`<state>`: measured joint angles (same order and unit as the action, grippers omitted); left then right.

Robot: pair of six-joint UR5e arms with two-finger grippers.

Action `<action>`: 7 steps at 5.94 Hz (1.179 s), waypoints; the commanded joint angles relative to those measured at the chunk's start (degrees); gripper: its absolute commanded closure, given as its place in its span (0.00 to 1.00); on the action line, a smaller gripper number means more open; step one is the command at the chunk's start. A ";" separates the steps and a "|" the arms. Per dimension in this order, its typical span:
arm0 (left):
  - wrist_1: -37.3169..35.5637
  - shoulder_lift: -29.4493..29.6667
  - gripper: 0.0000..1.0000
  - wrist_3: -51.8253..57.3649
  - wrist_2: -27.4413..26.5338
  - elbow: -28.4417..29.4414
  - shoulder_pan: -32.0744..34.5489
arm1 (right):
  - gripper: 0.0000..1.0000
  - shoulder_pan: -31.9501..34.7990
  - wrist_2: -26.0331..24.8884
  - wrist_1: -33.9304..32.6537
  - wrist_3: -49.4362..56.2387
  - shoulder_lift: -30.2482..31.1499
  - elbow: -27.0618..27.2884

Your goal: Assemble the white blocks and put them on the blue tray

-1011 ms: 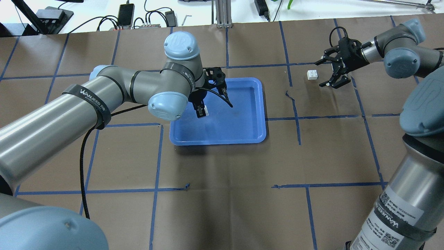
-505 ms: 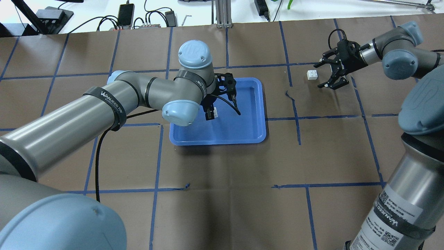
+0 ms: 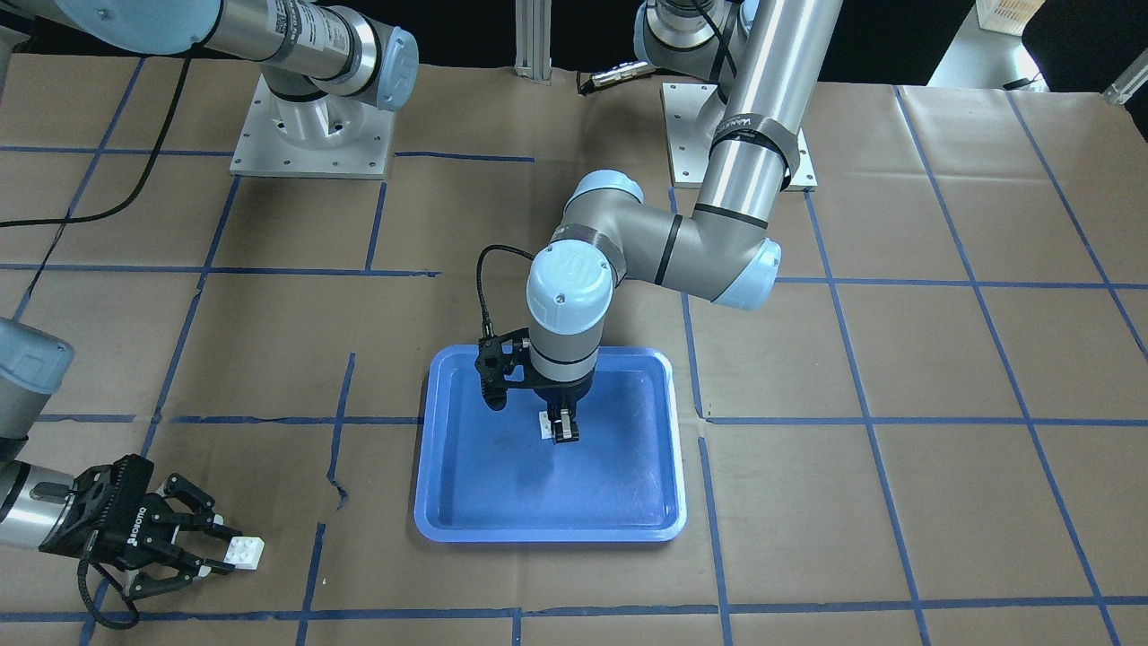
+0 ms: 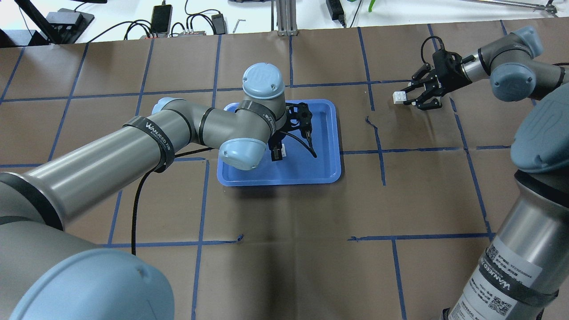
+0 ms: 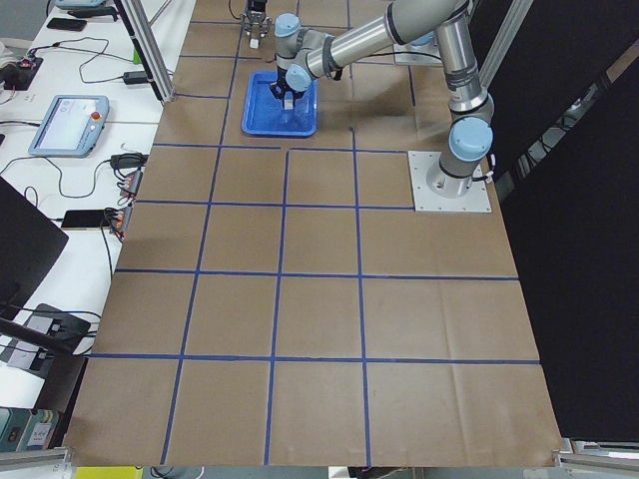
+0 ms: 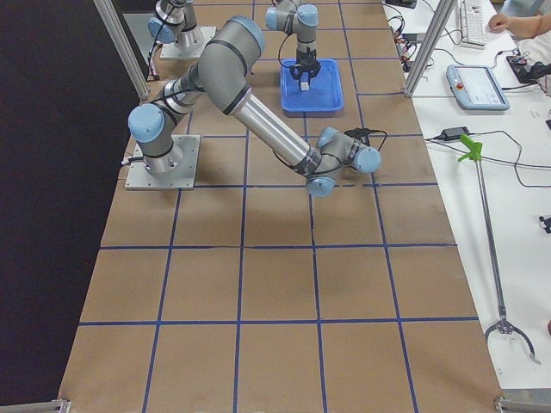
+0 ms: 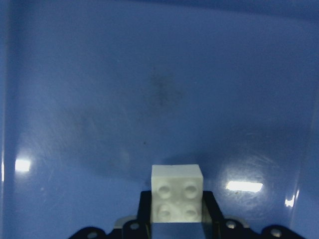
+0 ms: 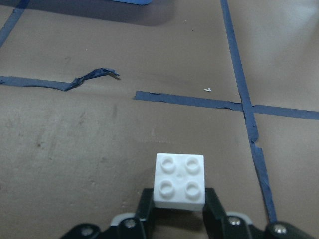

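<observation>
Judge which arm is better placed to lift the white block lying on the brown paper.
Right. The right gripper straddles that block; the left gripper is over the tray, gripping the other block.

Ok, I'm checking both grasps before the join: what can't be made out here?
Left wrist view: the white block in the left pincer hides any gap above the blue tray.
Right wrist view: the other white block, between the right pincer fingers, hides whether it is off the table.
Side views: blocks too small.
</observation>
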<state>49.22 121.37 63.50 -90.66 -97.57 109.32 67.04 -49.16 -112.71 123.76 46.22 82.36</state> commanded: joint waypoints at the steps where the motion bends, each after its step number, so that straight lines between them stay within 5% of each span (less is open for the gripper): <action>1: 1.22 -1.30 0.02 -1.89 0.04 0.62 0.01 | 0.66 0.11 -0.06 0.03 -0.71 0.71 -1.22; 4: 21.28 -12.79 0.02 -2.59 0.91 4.74 -4.18 | 0.66 0.55 -0.33 6.49 -2.91 5.70 -2.82; 7: 39.43 -23.34 0.02 -5.38 0.13 8.53 -8.59 | 0.66 5.27 -0.85 10.58 -4.39 12.21 5.05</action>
<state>83.87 101.38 60.02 -90.12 -89.73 102.07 70.31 -49.90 -102.46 120.38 56.37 83.80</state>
